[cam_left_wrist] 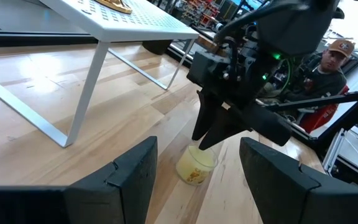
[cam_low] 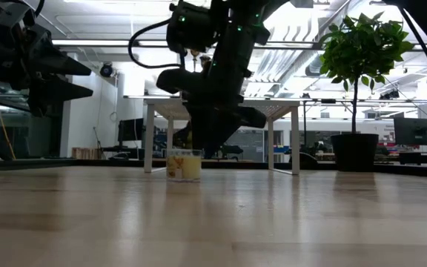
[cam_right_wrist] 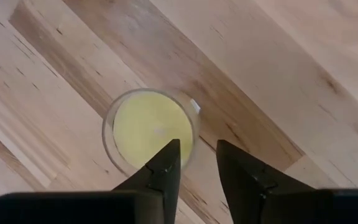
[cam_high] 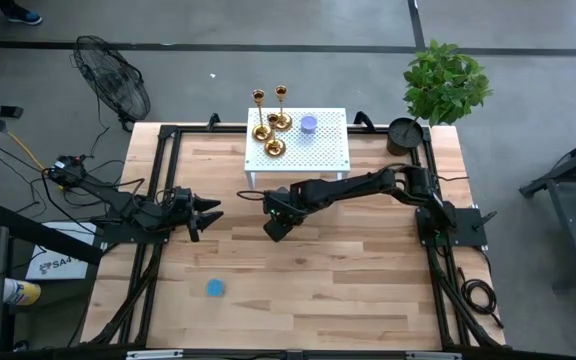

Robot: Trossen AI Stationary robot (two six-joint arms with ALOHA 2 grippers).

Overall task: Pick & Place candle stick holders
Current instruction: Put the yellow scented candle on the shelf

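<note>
Straddling the yellow candle's (cam_right_wrist: 148,127) glass rim, our right gripper (cam_right_wrist: 197,163) has narrowed fingers; our left gripper (cam_left_wrist: 194,165) waits half open.

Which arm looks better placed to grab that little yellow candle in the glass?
The right. Its gripper hangs directly over the yellow candle, one finger across its rim, while the left gripper waits off to the side.

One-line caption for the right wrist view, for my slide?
Right gripper straddles the rim of a yellow candle jar standing on the wooden table, one finger inside, one outside.
</note>
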